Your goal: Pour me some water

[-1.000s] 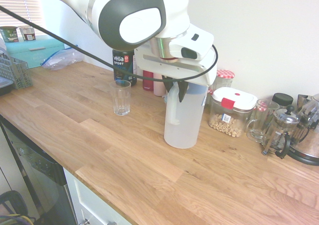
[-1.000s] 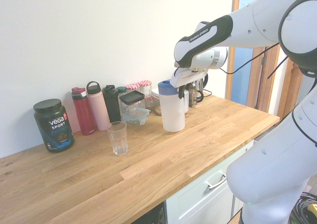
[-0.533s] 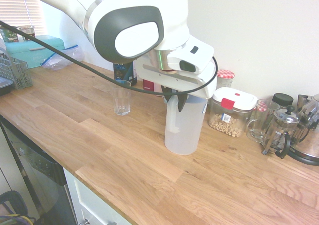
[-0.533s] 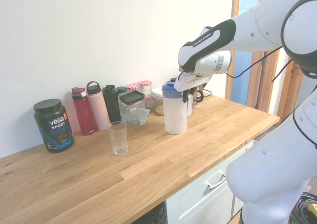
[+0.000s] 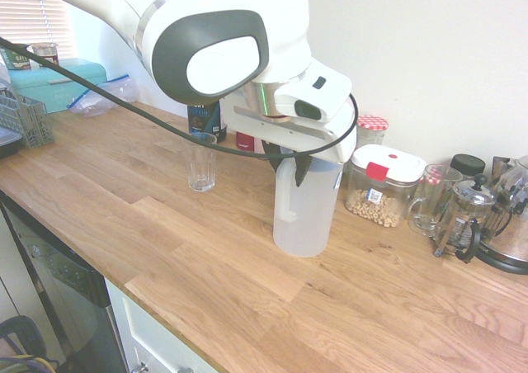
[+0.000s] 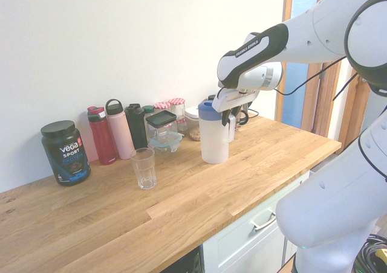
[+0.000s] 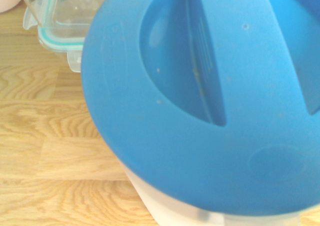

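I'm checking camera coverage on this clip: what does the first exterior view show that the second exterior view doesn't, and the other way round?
Only the first exterior view shows the glass mug, the teal box and the dish rack.

Only the second exterior view shows the pitcher's blue lid, the pink bottle, the black bottle and the cabinet drawer handle.

Both show the white pitcher standing on the wooden counter, the empty glass, the Vega Sport tub and the gripper at the pitcher's handle.
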You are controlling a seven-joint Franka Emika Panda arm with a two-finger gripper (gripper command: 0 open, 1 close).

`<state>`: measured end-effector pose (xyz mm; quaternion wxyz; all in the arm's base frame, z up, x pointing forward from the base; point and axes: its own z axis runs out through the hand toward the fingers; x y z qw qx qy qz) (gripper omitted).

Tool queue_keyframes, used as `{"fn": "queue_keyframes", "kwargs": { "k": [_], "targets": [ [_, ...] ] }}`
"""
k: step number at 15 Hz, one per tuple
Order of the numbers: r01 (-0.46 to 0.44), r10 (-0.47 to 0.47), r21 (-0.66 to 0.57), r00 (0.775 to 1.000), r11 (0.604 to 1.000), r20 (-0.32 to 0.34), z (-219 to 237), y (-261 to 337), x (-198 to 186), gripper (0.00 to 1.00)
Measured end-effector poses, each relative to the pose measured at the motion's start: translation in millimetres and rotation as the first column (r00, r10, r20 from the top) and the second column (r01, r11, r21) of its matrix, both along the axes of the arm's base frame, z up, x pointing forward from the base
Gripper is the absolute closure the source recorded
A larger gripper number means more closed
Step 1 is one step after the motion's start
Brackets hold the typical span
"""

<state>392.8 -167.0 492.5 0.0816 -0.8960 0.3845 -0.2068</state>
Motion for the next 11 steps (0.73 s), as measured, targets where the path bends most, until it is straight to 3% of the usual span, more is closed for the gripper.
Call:
{"fn": "queue_keyframes", "kwargs": {
  "k": [2, 6, 9, 11],
  "targets": [
    [0.036, -0.036, 0.022, 0.999, 0.999, -0.019, 1, -2, -1, 0.0],
    [0.123, -0.109, 0.087, 0.981, 0.989, -0.159, 26, -9, -19, 0.0],
    [0.095, -0.064, 0.114, 0.965, 0.989, -0.253, 51, 4, -39, 0.0],
    [0.037, -0.002, 0.118, 0.959, 0.992, -0.283, 54, 19, -44, 0.0]
  ]
}}
